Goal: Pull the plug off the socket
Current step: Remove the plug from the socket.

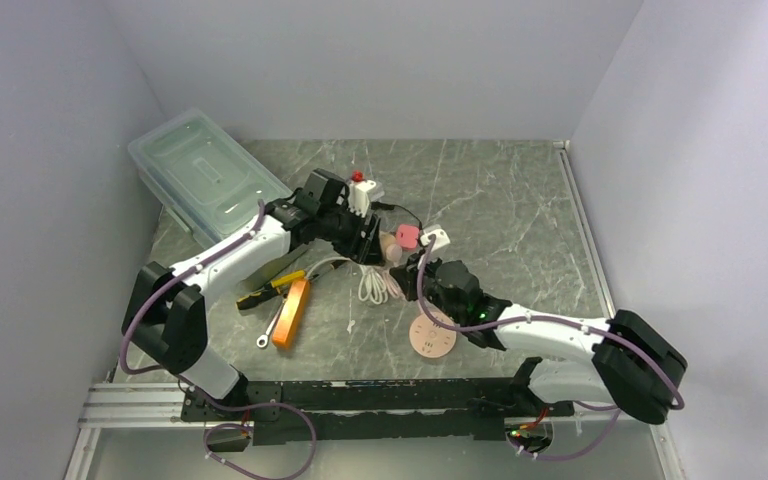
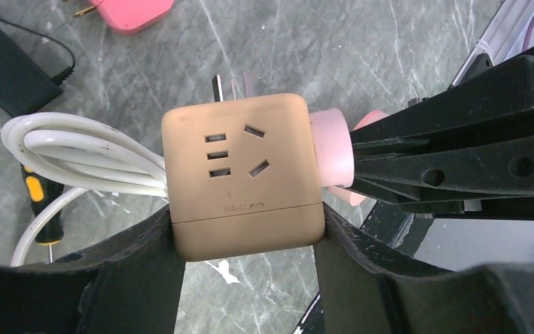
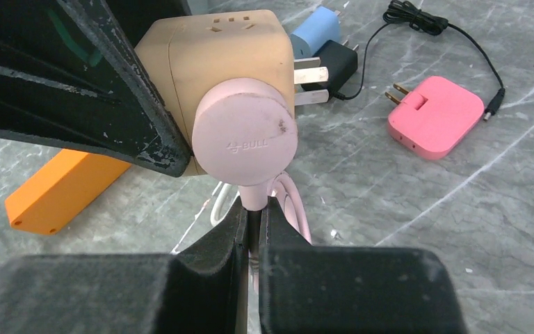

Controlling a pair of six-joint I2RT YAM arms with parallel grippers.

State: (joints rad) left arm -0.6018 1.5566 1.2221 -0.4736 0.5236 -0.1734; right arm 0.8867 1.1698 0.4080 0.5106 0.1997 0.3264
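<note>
Left tool (image 2: pixel 248 233) is clamped on socket (image 2: pixel 240 174), a tan cube, with one finger on each side of its lower half. Right tool (image 3: pixel 254 221) is pinched tight on the neck of plug (image 3: pixel 247 132), just under its round pink head; we see the pink cord running down between the fingers. Plug head sits flush against a side face of the socket, not pulled out. In the left wrist view the plug is on the socket's right side, with the right tool's black fingers just beyond it. Socket's own prongs (image 2: pixel 229 87) stick out of the face pointing away from the left tool. White cable (image 2: pixel 76 149) loops just beside the socket's left side. In the top view we see the two tools meet near the middle of the counter (image 1: pixel 520 210), left arm reaching from the left, right arm from the right. Pink adapter (image 3: pixel 434 115), blue adapter (image 3: pixel 316 31) and black adapter (image 3: pixel 337 59) lie on the counter past the socket; orange block (image 3: pixel 59 191) lies near it. We cannot tell whether the socket touches the counter.
</note>
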